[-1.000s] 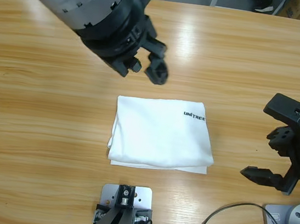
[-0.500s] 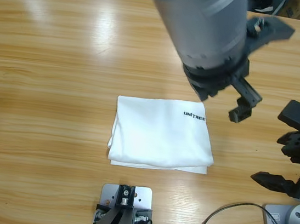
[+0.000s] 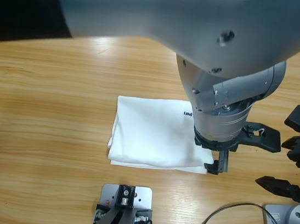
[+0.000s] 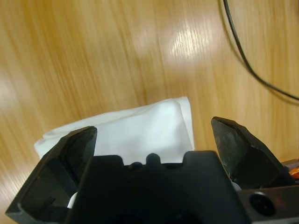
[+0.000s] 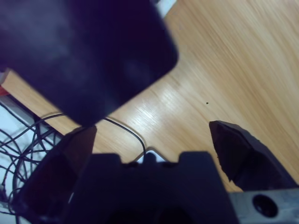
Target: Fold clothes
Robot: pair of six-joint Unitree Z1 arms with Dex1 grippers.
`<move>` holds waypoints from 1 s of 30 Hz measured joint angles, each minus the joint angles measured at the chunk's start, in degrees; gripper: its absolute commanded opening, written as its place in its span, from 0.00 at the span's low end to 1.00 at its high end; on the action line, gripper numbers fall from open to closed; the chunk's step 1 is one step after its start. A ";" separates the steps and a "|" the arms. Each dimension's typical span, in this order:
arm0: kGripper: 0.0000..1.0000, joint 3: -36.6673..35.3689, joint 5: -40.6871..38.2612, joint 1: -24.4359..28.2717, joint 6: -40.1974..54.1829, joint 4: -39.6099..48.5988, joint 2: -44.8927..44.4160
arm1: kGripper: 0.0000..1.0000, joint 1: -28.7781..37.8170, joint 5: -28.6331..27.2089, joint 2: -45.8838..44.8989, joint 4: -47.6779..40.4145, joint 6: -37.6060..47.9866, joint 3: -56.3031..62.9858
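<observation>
A white shirt [image 3: 152, 134] lies folded into a rectangle at the middle of the wooden table [image 3: 45, 109]. Its small black chest lettering [image 3: 187, 114] is partly covered by the left arm. That arm fills the top of the high view, and my left gripper [image 3: 244, 156] hangs open at the shirt's right near corner. In the left wrist view that gripper [image 4: 154, 128] has the shirt's corner [image 4: 140, 128] between its spread jaws, not pinched. My right gripper [image 3: 282, 154] stands open at the right edge with nothing in it, and it shows open in the right wrist view [image 5: 152, 130] too.
A black cable [image 3: 219, 215] loops over the near right of the table and crosses the left wrist view [image 4: 252, 70]. A large dark blurred shape [image 5: 84, 56] blocks the upper left of the right wrist view. Bare wood lies left of the shirt.
The left arm swung from the table's upper left across to the right, then down to the shirt's right near corner. The right gripper drifted slightly right. The shirt did not move.
</observation>
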 measured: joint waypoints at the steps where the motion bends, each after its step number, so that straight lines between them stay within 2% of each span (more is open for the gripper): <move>1: 0.95 -0.05 0.17 0.00 0.43 0.00 0.20 | 1.00 0.00 0.00 0.01 -0.08 0.00 0.00; 8: 0.95 -0.51 5.45 0.60 -0.04 1.49 2.00 | 1.00 0.00 0.16 0.15 -0.41 0.03 0.45; 19: 1.00 0.85 2.80 2.73 -3.13 5.23 3.59 | 1.00 0.00 0.34 0.13 -0.47 0.73 0.97; 24: 1.00 5.25 2.12 4.45 -2.92 6.24 2.25 | 1.00 0.00 0.34 0.13 -0.76 0.74 0.97; 30: 1.00 14.22 2.12 9.06 -2.57 5.76 -2.10 | 1.00 0.00 0.33 0.29 -1.43 0.74 0.97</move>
